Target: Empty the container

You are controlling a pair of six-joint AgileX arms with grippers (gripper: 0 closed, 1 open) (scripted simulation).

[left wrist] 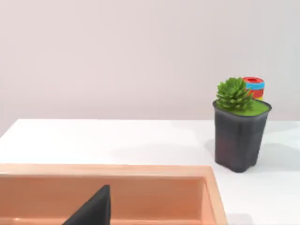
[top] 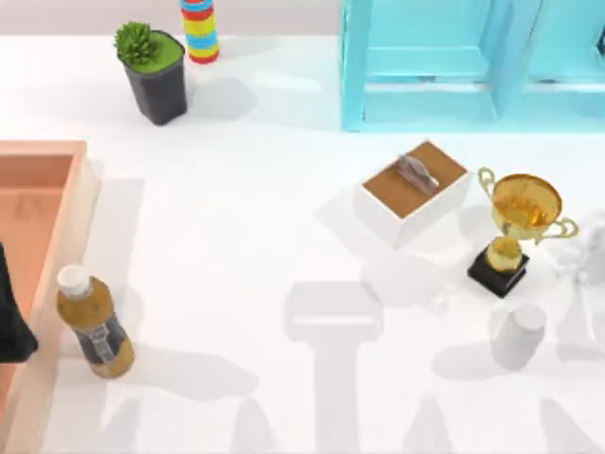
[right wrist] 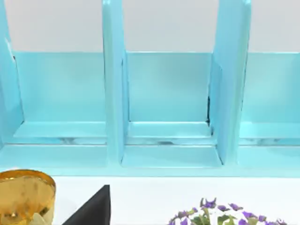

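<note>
Now, table: a white table (top: 246,246) is seen from above, with things spread around it.
Container: the big orange-tan wooden tray (top: 38,180) is found at the left edge of the top view, about halfway down and running lower. Its thick rim (left wrist: 108,169) is also seen low in the left wrist view.
Left gripper: a dark shape (top: 11,322) is seen at the lower left edge of the top view, over the tray. Whether its fingers are open or shut cannot be told, and nothing is seen held.
Right gripper: a dark wedge (right wrist: 91,208) is seen at the bottom of the right wrist view. How far it is open cannot be told.
Bottle: a brown bottle with a white cap (top: 93,322) is stood just beside the tray's right rim, outside it.
Plant: a green plant in a dark pot (top: 151,71) is placed in the upper left.
Ring stack: striped coloured rings (top: 199,28) are seen just right of the plant.
Shelf: a light blue shelf (top: 473,61) is set in the upper right.
Box: a white box with a brown lid (top: 413,192) is placed right of the middle.
Trophy: a gold cup on a black base (top: 515,232) is stood near the box, to its right.
Flowers: small purple flowers (right wrist: 225,213) are seen low in the right wrist view.
</note>
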